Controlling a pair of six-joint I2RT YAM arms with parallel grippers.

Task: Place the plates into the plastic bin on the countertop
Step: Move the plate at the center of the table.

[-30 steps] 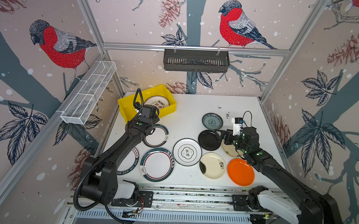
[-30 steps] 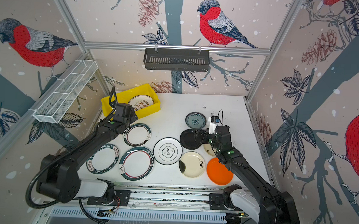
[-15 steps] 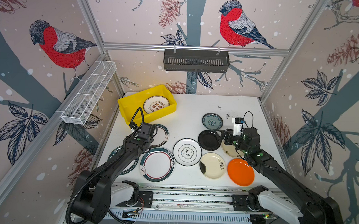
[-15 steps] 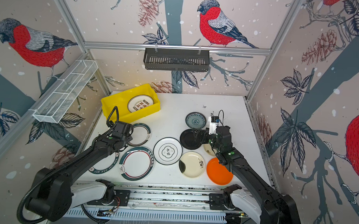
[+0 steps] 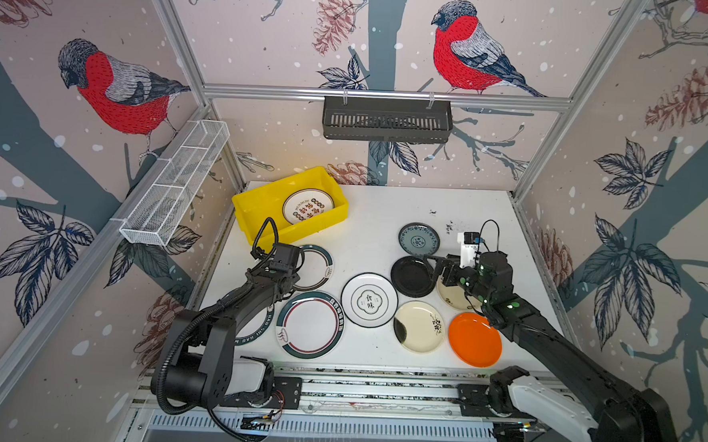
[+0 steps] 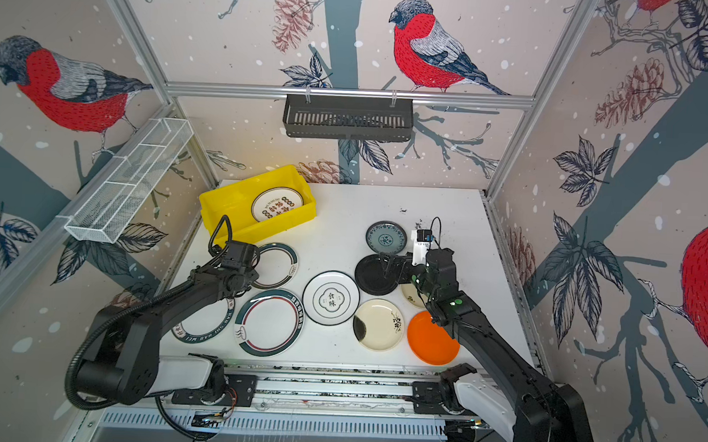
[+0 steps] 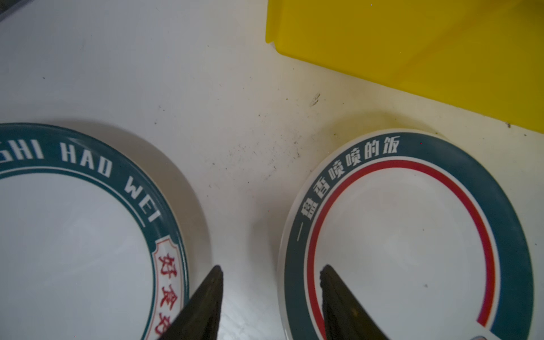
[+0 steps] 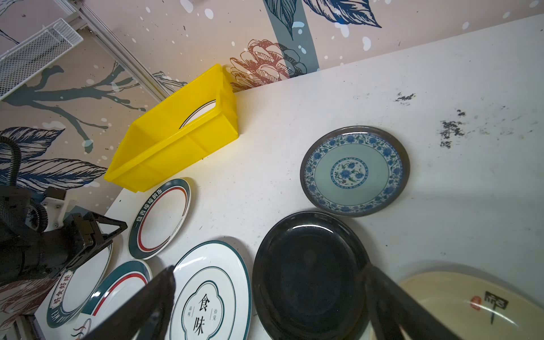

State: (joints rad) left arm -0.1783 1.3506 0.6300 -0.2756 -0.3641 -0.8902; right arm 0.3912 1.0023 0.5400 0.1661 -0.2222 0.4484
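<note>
1. Far left: bright yellow rectangular plastic bin (image 5: pixel 257 213) on the back corner of the flat white speckled desk (image 5: pixel 386 207), holding one white round plate with a black lettered rim (image 5: pixel 308 206), lying flat. Partly covered by the arm a second ago, now in plain sight. Judged one plate delivered, nine left out on the desk
2. Next: black left arm (image 5: pixel 252 298), drawn back from the bin and lowered beside it. Seen with left jaws narrower than a second ago yet parted, gripping nothing. One fingertip (image 7: pixel 335 300) above the small white round plate with green rim and red ring (image 7: pixel 412 235), its partner above bare desk, so straddling that rim. Looks like the next pick starting
3. Under that arm: white round plate with green "HAO WEI" rim (image 7: pixel 73 235), cut off in the wrist view, mostly covered in the top left view only
4. Middle, unmoved: larger green-rimmed white plate (image 5: pixel 309 323), white plate with central black characters (image 5: pixel 368 299), cream plate with dark sprig (image 5: pixel 419 326)
5. Right: black right arm (image 5: pixel 545 340) where it was, with right jaws spread wide, empty, over the glossy black round plate (image 8: pixel 309 273). Touching or not, cannot tell. Teal patterned plate (image 5: pixel 418 239) beyond, plain orange plate (image 5: pixel 474 338) nearer, second cream plate (image 8: pixel 456 303) largely hidden beneath the arm in the top views
</note>
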